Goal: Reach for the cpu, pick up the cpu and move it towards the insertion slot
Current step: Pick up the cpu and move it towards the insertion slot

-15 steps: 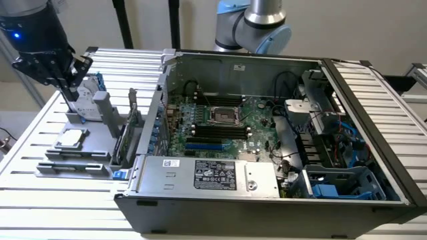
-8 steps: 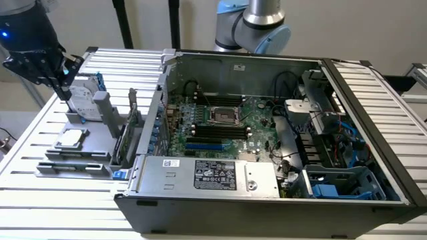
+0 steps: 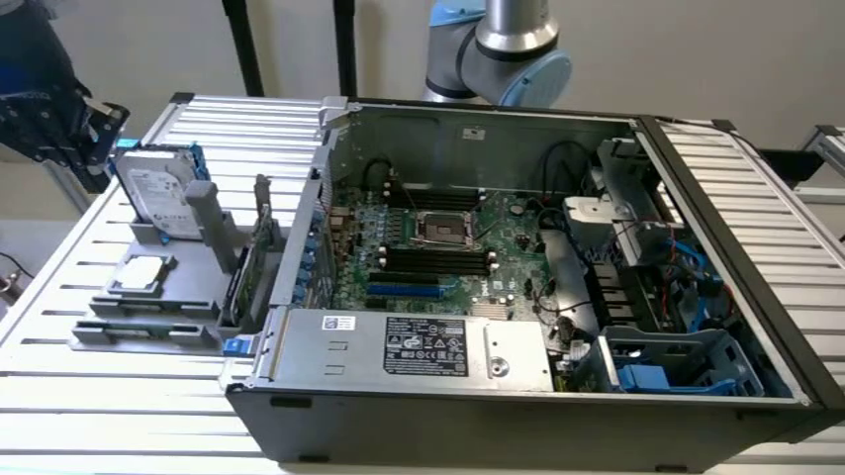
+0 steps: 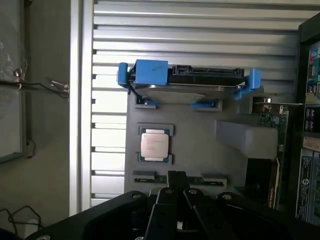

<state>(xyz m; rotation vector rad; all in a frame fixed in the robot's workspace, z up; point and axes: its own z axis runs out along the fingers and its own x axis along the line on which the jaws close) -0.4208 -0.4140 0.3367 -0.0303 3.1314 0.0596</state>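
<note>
The cpu lies flat in its grey holder, on the exterior view's left of the computer case and well apart from the insertion slot. The gripper hovers near the cpu, fingers closed together and empty. Reaching is under way; the pickup is not yet done.

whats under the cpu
The cpu lies in a framed pocket of the grey holder block, which stands on the slatted metal table. The pocket's floor beneath the chip is covered, so it cannot be seen.
</note>
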